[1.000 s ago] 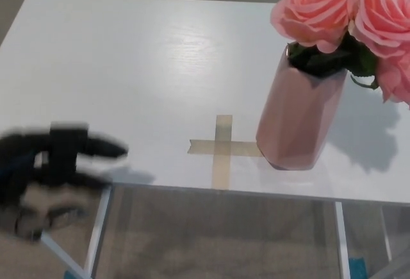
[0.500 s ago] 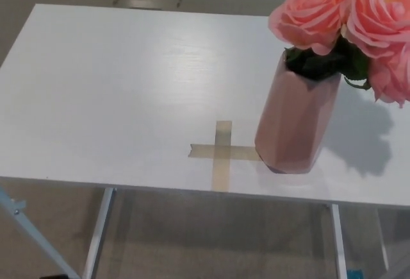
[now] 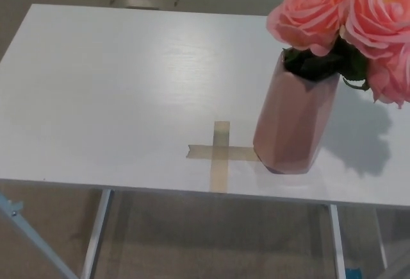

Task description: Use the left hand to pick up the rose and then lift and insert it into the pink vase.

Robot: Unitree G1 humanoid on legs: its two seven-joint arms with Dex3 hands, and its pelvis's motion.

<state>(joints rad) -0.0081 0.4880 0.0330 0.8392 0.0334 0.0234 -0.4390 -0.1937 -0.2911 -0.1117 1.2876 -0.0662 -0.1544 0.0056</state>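
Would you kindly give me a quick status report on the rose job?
Both hands out of view. Roses upright in pink vase, beside tape cross. No loose rose on table.

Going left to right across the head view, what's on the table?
Bare white table → tape cross → pink vase → pink roses in the vase. Neither robot hand shows.

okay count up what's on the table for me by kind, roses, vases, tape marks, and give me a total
Roses: 3 showing, all in the vase, first, second, third; more may be cut off at the picture's edge
Pink vase: 1
Tape cross: 1
Total: 5
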